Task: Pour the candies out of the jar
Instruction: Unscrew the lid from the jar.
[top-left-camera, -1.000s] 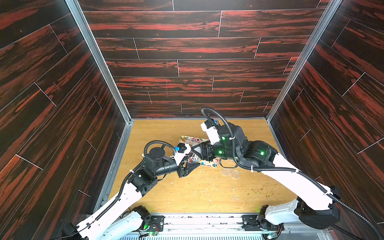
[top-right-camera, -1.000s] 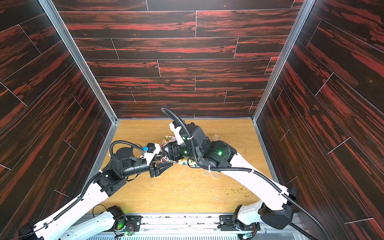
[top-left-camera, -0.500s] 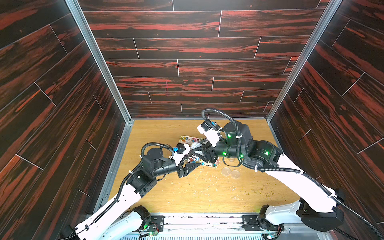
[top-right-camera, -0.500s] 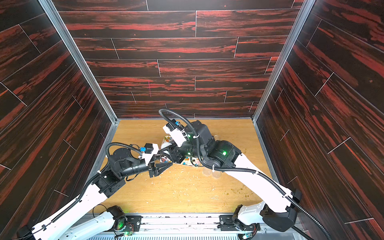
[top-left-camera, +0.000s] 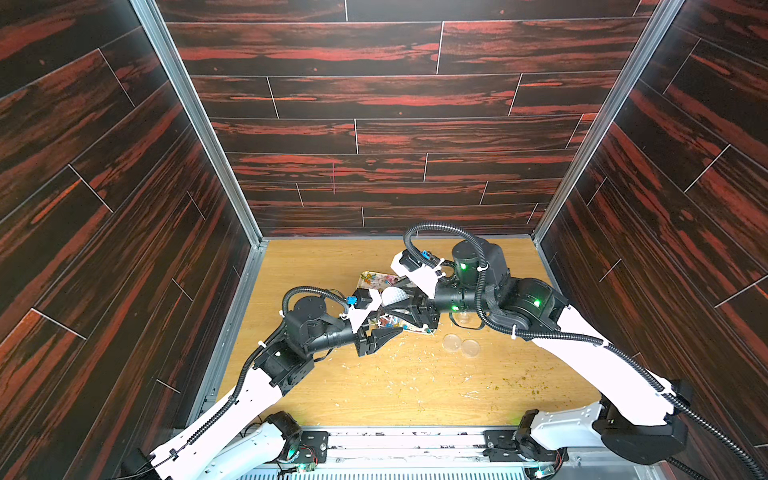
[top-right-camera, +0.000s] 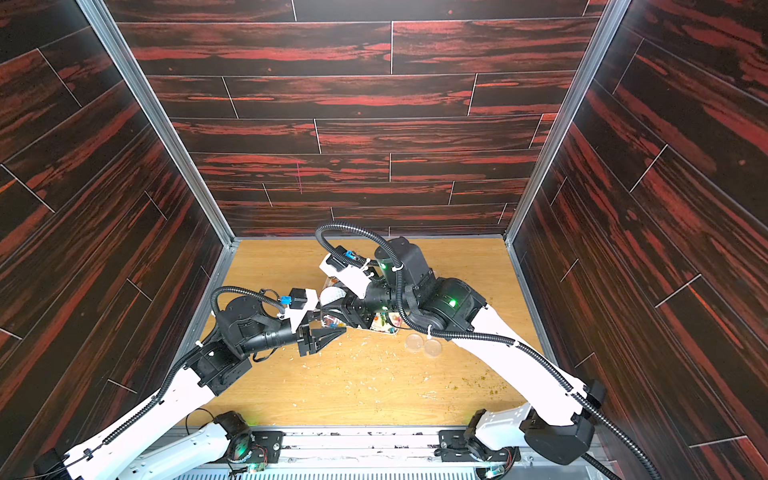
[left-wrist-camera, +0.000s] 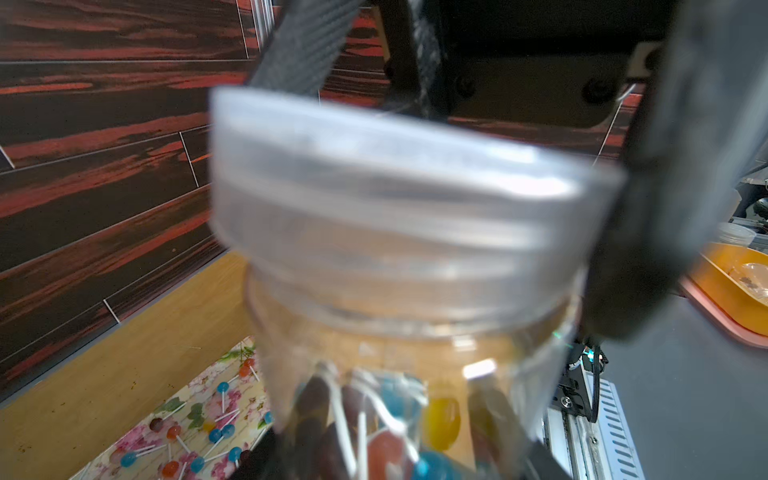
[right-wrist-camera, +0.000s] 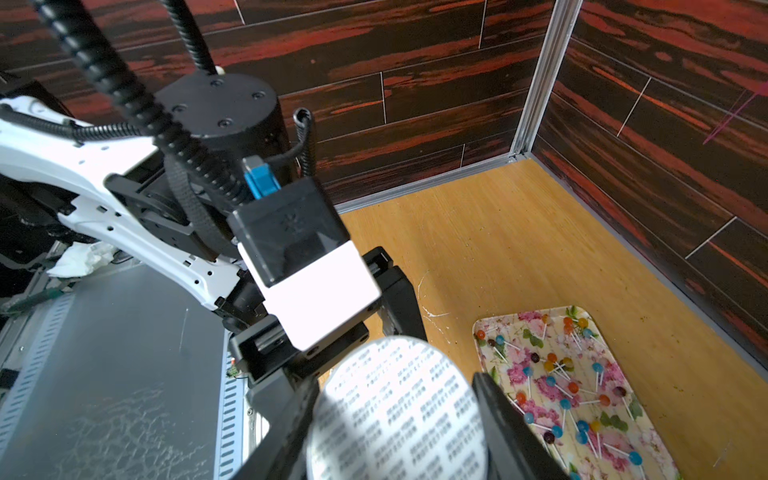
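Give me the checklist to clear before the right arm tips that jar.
1. Grip: ok. The right gripper is shut on the jar near its top.
2. Mouth open: not ok. A white printed seal covers it.
3. Contents: ok. Some candies are inside the jar.
4. Jar over the tray: cannot tell. It hangs near the tray's edge.
5. Other arm clear: not ok. The left gripper is shut on the jar, holding it.
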